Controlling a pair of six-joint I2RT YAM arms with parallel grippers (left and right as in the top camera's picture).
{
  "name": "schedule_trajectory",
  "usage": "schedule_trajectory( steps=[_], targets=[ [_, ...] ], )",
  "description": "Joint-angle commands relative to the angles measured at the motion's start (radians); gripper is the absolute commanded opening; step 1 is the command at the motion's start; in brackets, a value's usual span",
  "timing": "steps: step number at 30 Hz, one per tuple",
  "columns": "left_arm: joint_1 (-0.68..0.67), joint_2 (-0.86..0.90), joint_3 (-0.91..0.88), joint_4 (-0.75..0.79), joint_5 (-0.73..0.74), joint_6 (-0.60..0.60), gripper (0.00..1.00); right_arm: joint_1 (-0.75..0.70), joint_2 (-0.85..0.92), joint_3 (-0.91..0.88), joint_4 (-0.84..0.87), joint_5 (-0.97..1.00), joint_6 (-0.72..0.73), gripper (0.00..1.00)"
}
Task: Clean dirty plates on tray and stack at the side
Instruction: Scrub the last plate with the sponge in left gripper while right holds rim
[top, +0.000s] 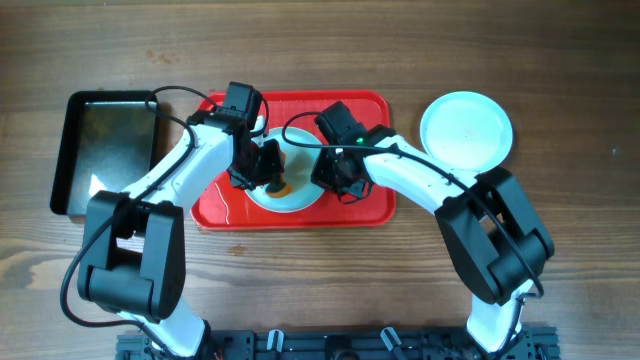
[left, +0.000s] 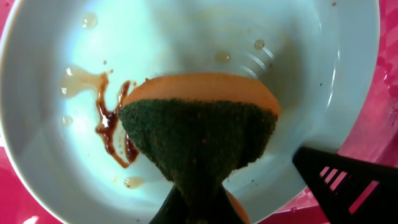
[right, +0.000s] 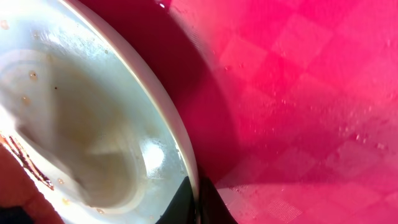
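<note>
A pale plate (top: 300, 195) lies in the middle of the red tray (top: 372, 205). My left gripper (top: 268, 168) is shut on an orange sponge with a dark green scrub face (left: 199, 137), pressed on the plate (left: 56, 168) beside a dark brown smear (left: 112, 134). My right gripper (top: 335, 172) is shut on the plate's right rim (right: 186, 162), with the tray (right: 298, 93) beside it. A clean plate (top: 466, 130) sits on the table right of the tray. I see only these two plates; whether the one on the table is a stack I cannot tell.
A black metal pan (top: 108, 150) stands on the table left of the tray. The right gripper's black finger (left: 345, 180) shows at the plate's edge in the left wrist view. Small droplets lie on the plate.
</note>
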Motion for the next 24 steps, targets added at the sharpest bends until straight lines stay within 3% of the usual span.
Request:
schedule_trajectory(
  steps=[1, 9, 12, 22, 24],
  targets=[
    [-0.007, 0.008, 0.015, 0.018, 0.019, -0.042, 0.04, 0.011, 0.039, -0.015, 0.005, -0.037, 0.090, 0.04],
    [-0.035, 0.013, 0.015, 0.059, -0.104, -0.037, 0.04, 0.027, 0.039, -0.015, 0.013, -0.048, 0.088, 0.04],
    [-0.035, 0.013, 0.015, 0.069, -0.106, 0.015, 0.04, 0.027, 0.039, -0.015, 0.013, -0.047, 0.088, 0.04],
    [-0.035, 0.056, -0.024, 0.116, -0.107, 0.019, 0.04, 0.027, 0.039, -0.015, 0.013, -0.045, 0.087, 0.04],
    [-0.034, 0.077, -0.026, 0.106, -0.169, 0.019, 0.04, 0.027, 0.039, -0.015, 0.010, -0.045, 0.087, 0.04]
  ],
)
